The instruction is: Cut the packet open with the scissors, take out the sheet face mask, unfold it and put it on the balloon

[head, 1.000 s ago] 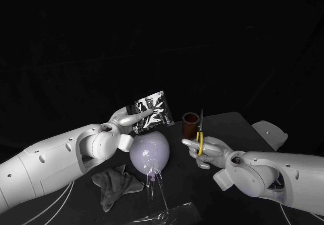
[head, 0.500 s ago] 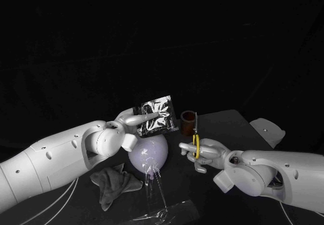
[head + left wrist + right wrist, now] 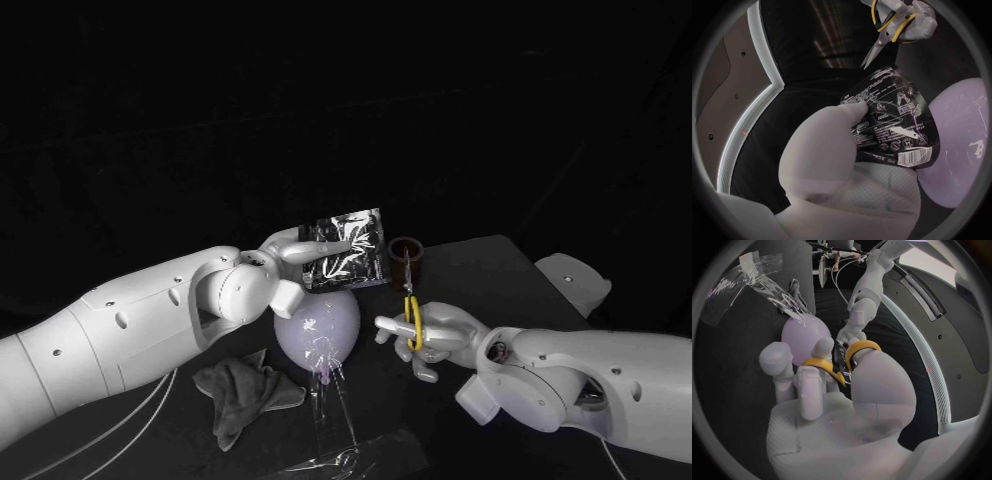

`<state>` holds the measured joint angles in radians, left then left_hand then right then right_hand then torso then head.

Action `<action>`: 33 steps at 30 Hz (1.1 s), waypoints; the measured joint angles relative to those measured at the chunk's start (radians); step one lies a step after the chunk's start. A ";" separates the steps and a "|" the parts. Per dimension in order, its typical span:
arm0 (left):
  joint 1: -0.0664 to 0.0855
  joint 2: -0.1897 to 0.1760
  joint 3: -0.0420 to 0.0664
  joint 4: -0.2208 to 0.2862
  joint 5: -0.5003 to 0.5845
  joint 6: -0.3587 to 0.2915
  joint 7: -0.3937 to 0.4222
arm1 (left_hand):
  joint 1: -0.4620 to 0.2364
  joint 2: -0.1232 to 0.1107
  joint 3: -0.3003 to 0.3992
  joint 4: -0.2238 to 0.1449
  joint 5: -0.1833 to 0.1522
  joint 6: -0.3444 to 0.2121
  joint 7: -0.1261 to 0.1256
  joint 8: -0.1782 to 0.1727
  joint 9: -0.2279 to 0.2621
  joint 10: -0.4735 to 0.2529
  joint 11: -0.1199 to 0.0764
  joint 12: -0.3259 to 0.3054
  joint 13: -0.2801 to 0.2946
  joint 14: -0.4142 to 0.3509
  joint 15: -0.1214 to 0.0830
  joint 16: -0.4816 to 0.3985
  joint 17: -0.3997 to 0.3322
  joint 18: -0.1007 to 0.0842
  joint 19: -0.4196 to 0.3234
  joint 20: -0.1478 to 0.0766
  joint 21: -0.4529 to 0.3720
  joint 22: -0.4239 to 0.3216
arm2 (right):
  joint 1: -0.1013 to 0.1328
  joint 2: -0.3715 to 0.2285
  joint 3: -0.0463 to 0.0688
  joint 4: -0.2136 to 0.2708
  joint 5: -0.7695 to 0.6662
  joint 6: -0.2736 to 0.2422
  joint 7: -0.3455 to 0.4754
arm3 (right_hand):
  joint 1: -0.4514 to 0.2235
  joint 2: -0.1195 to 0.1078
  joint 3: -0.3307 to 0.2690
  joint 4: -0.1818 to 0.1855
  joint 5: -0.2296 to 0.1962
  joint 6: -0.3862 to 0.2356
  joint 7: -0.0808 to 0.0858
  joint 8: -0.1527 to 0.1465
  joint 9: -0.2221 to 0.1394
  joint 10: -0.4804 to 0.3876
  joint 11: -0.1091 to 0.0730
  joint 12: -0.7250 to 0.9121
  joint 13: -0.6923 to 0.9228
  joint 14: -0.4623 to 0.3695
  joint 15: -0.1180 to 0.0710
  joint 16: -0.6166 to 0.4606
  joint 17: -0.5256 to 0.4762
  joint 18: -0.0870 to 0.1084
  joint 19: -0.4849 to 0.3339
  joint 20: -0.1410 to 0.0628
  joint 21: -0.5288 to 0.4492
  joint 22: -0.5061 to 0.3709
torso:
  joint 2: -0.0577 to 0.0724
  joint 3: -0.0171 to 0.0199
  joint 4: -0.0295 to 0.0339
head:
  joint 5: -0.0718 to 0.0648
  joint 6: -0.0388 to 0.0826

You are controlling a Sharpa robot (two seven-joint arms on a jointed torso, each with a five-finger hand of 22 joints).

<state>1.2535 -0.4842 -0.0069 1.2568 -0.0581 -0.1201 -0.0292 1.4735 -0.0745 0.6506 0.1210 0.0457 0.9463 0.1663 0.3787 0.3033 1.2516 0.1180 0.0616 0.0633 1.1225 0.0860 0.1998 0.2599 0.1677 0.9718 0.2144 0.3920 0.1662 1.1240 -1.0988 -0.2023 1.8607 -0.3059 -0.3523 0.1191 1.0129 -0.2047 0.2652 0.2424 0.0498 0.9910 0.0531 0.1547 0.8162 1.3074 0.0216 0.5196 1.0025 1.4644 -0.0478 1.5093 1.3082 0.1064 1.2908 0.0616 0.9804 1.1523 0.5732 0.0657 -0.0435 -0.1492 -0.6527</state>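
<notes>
My left hand holds a black printed packet upright above the pale lilac balloon; the left wrist view shows the packet pinched in that hand, with the balloon behind it. My right hand grips yellow-handled scissors, blades pointing up toward the packet's right edge. From the right wrist, the yellow handles sit in the hand, with the balloon beyond. The scissor tips stand just short of the packet's edge.
A brown cylindrical cup stands on the table behind the scissors. A crumpled grey cloth lies at the front left. Clear plastic film trails from under the balloon toward the table's front edge.
My left hand has carried the packet to the right. My right hand with the scissors has shifted left and down, closing the gap between them.
</notes>
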 measured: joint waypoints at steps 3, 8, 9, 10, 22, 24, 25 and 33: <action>0.006 0.004 0.000 -0.004 -0.003 -0.001 -0.005 | -0.007 0.002 0.005 -0.005 0.000 0.001 0.001 0.000 0.000 0.005 -0.002 -0.001 0.001 0.000 0.000 0.000 0.001 -0.006 -0.004 -0.004 0.008 0.005 | -0.011 -0.003 -0.001 0.006 -0.019 -0.006 0.000 | 0.003 0.011 -0.063 0.038 0.000 -0.010 0.014 -0.025 -0.033 -0.018 0.002 0.018 -0.186 0.003 0.003 -0.021 0.000 0.011 -0.021 0.007 -0.043 -0.027 | 0.000 -0.0003 -0.0004 | 0.002 -0.001; 0.013 0.007 0.001 -0.009 -0.005 -0.001 -0.008 | -0.014 0.001 0.011 -0.011 -0.002 0.004 0.004 -0.001 0.006 0.006 -0.002 -0.001 0.001 0.005 -0.005 0.000 0.003 -0.006 -0.004 -0.004 0.017 0.011 | -0.029 -0.004 -0.002 0.013 -0.035 -0.019 0.002 | -0.016 0.029 -0.156 0.048 0.000 -0.017 0.019 -0.062 -0.068 -0.018 0.009 -0.047 -0.275 0.001 0.011 -0.044 0.000 0.017 -0.049 0.012 -0.093 -0.056 | 0.000 -0.0003 -0.0001 | 0.002 -0.005; 0.014 0.007 0.001 -0.009 -0.005 -0.001 -0.008 | -0.018 0.001 0.014 -0.014 -0.003 0.004 0.004 0.000 0.006 0.010 -0.001 -0.001 0.001 0.005 -0.005 0.000 0.003 -0.006 -0.004 -0.004 0.017 0.012 | -0.032 -0.004 -0.002 0.015 -0.037 -0.021 0.003 | -0.014 0.034 -0.169 0.049 0.000 -0.023 0.024 -0.062 -0.072 -0.019 0.012 -0.067 -0.286 0.002 0.012 -0.048 0.000 0.017 -0.053 0.016 -0.102 -0.061 | 0.000 -0.0003 0.0000 | 0.002 -0.005; 0.014 0.007 0.001 -0.009 -0.005 -0.002 -0.008 | -0.021 0.000 0.015 -0.015 -0.003 0.004 0.004 0.001 0.006 0.010 0.000 -0.001 0.001 0.007 -0.003 0.000 0.004 -0.006 -0.006 -0.006 0.020 0.013 | -0.034 -0.004 -0.002 0.017 -0.039 -0.024 0.003 | -0.013 0.036 -0.183 0.049 0.000 -0.035 0.034 -0.067 -0.076 -0.028 0.021 -0.090 -0.299 0.001 0.013 -0.055 -0.003 0.017 -0.062 0.017 -0.115 -0.070 | 0.000 -0.0003 0.0001 | 0.002 -0.006; 0.024 0.004 0.003 -0.018 -0.006 -0.003 -0.007 | -0.024 -0.002 0.020 -0.021 0.000 0.004 0.004 0.003 0.006 0.012 -0.002 -0.002 0.001 0.009 -0.002 0.000 0.006 -0.007 -0.007 -0.007 0.032 0.020 | -0.061 -0.001 -0.003 0.028 -0.056 -0.041 -0.010 | 0.063 -0.051 -0.528 0.062 0.012 -0.339 0.130 -0.089 -0.165 -0.339 0.104 -0.447 -0.561 -0.021 0.082 -0.121 -0.143 0.033 -0.138 0.073 -0.216 -0.127 | 0.002 -0.0007 -0.0012 | 0.006 -0.017; 0.025 0.005 0.003 -0.024 -0.006 -0.002 -0.006 | -0.027 -0.005 0.023 -0.023 0.000 0.004 0.004 0.003 0.006 0.012 -0.002 -0.002 0.001 0.009 -0.002 0.000 0.006 -0.007 -0.007 -0.007 0.033 0.020 | -0.066 0.000 -0.003 0.030 -0.059 -0.041 -0.015 | 0.069 -0.059 -0.532 0.061 0.012 -0.365 0.123 -0.089 -0.171 -0.350 0.113 -0.454 -0.583 -0.021 0.093 -0.121 -0.146 0.033 -0.141 0.077 -0.216 -0.127 | 0.002 -0.0007 -0.0016 | 0.006 -0.019; 0.026 0.007 0.003 -0.027 -0.006 -0.002 -0.006 | -0.028 -0.006 0.023 -0.023 0.000 0.004 0.004 0.003 0.006 0.012 -0.002 -0.002 0.001 0.009 -0.002 0.000 0.006 -0.007 -0.007 -0.007 0.033 0.020 | -0.068 0.000 -0.003 0.031 -0.061 -0.041 -0.018 | 0.071 -0.062 -0.532 0.061 0.012 -0.369 0.121 -0.089 -0.172 -0.352 0.114 -0.455 -0.591 -0.021 0.093 -0.121 -0.146 0.033 -0.141 0.077 -0.216 -0.127 | 0.002 -0.0008 -0.0016 | 0.007 -0.019; 0.028 0.014 0.004 -0.043 -0.005 -0.002 -0.006 | -0.039 -0.006 0.026 -0.031 0.000 0.004 0.004 0.003 0.006 0.013 -0.003 -0.002 0.001 0.011 -0.004 0.000 0.007 -0.007 -0.011 -0.011 0.037 0.025 | -0.078 0.005 -0.003 0.037 -0.069 -0.045 -0.033 | 0.114 0.024 -0.460 0.054 0.005 -0.262 0.133 0.012 -0.153 -0.262 0.112 -0.417 -0.640 -0.008 0.102 -0.091 -0.096 0.033 -0.106 0.092 -0.144 -0.076 | 0.002 -0.0011 -0.0016 | 0.010 -0.021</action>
<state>1.2814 -0.4705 -0.0030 1.2135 -0.0630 -0.1220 -0.0350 1.4348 -0.0804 0.6771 0.0904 0.0459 0.9501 0.1701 0.3819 0.3092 1.2643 0.1154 0.0600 0.0644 1.1332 0.0824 0.1998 0.2667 0.1606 0.9610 0.2038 0.4289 0.1911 1.0461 -1.0941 -0.2053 1.8973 -0.3751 -0.3973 0.0856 1.1265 -0.1803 -0.1947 0.2964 0.0549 0.7289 0.1858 0.1669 0.6634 1.0455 0.1335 0.1022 0.3630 1.4560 0.0540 1.4181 1.2123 0.1391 1.1849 0.1533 0.8367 1.0760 0.5748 0.0646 -0.0452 -0.1395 -0.6736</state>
